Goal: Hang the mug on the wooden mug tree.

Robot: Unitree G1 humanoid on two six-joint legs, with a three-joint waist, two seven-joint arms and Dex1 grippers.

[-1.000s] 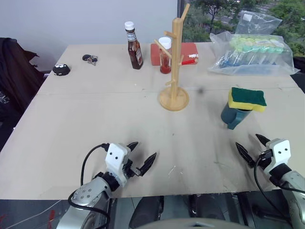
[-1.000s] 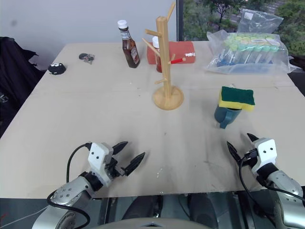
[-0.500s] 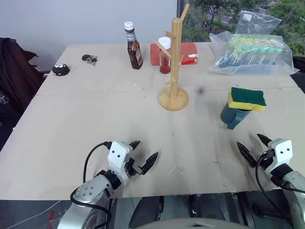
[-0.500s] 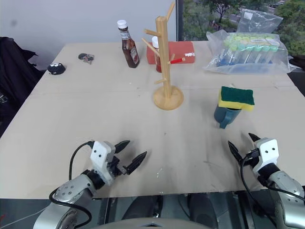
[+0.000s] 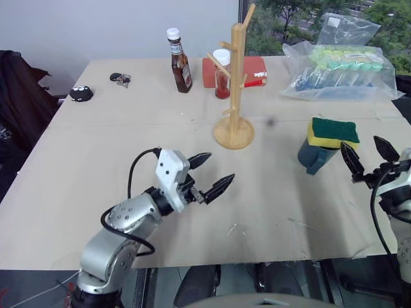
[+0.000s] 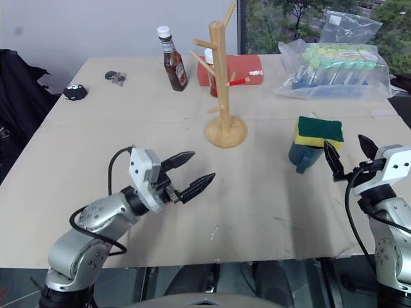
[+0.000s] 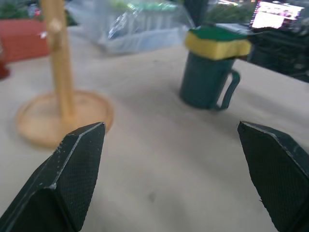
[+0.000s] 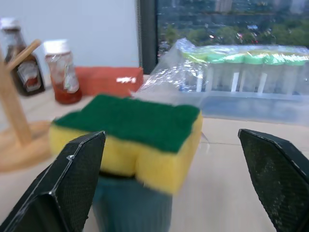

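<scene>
Mug point(image 5: 316, 156) wears a sponge point(image 5: 332, 133) on top.
Both grippers, left point(image 5: 210, 172) and right point(image 5: 368, 154), are spread; mug tree point(image 5: 236, 83) stands at ten o'clock from it.

A large table with a pale beige, board-like top point(image 5: 128, 147) was seen, crossed from its left edge to its right edge by a thin seam. Behind its far edge a plain light grey wall point(image 5: 115, 29) was found, and beyond the far right corner a window point(image 5: 289, 19) through which green trees were visible. Even daylight was cast over the top. A dark garment or bag point(image 5: 19, 96) was placed beside the left edge.
</scene>
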